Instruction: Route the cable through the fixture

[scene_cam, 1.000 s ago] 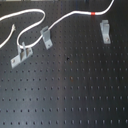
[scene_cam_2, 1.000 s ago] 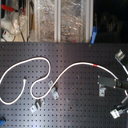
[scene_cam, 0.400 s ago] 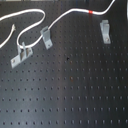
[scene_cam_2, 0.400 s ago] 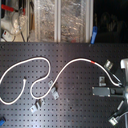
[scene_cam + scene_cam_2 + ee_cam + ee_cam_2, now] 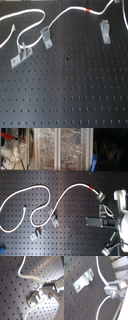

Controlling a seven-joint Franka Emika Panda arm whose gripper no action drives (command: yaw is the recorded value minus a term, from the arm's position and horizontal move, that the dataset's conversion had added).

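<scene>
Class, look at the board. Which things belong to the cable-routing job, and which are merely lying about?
Belongs to the job:
- the white cable with its red band
- the fixture, an upright forked clip

Lying about:
- the long flat bracket with two pins
- the slanted-foot clip, with the cable passing close by it

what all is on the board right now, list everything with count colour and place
cable: 1, white with a red band, looping across the far part of the board in the first exterior view
fixture: 1, pale grey, at the first exterior view's right, cable not in it
clip: 1, grey, beside the cable's curve
bracket: 1, grey, two upright pins, at the first exterior view's left
pegboard: 1, black, under everything
tool: 1, silver-grey, closed on the cable in both wrist views
</scene>
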